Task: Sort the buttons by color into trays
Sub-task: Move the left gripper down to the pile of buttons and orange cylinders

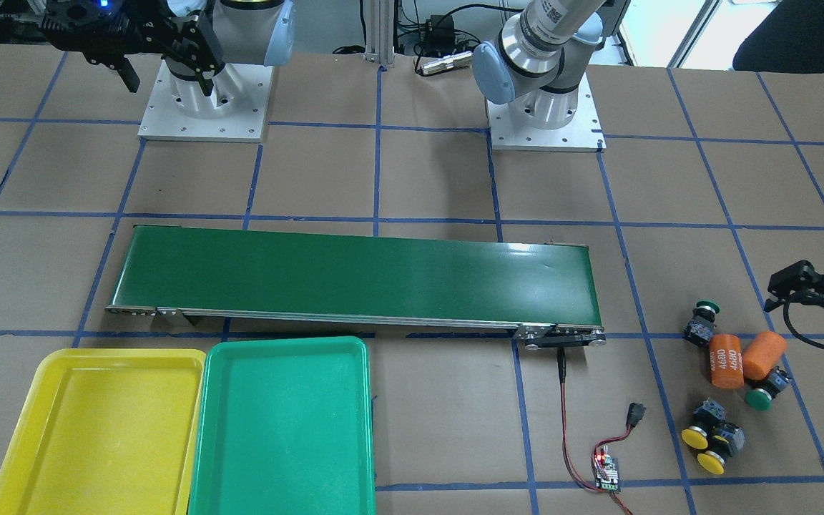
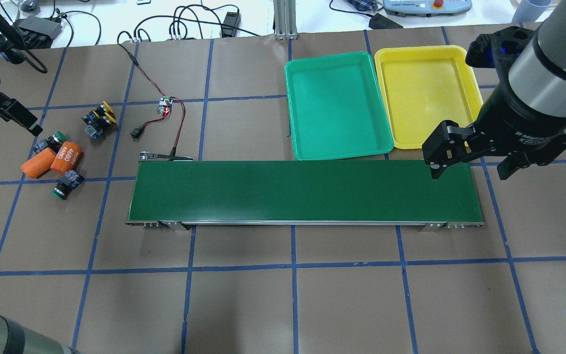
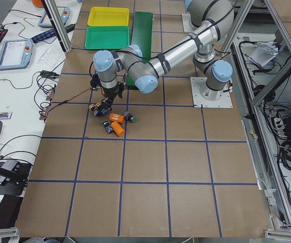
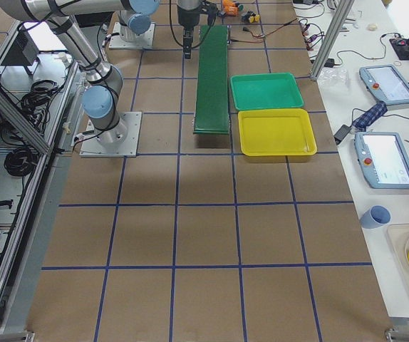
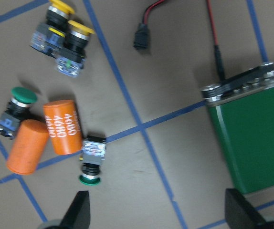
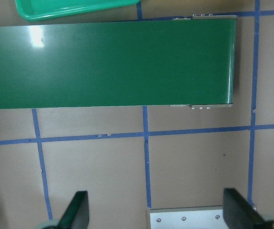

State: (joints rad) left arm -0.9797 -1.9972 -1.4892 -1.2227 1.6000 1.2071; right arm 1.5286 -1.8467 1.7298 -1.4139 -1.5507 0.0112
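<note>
Left gripper (image 5: 158, 212), spread wide and empty, hovers near the buttons (image 5: 93, 155) ready to pick (right gripper (image 6: 153, 212), equally wide, hangs over the conveyor belt (image 6: 108, 62))

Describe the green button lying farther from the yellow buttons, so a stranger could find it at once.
Go to the end of the conveyor belt where the red wire attaches; a cluster lies on the table beyond it. This green button lies on the robot's side of the two orange cylinders; the other green button lies on their far side, nearer the yellow pair.
</note>
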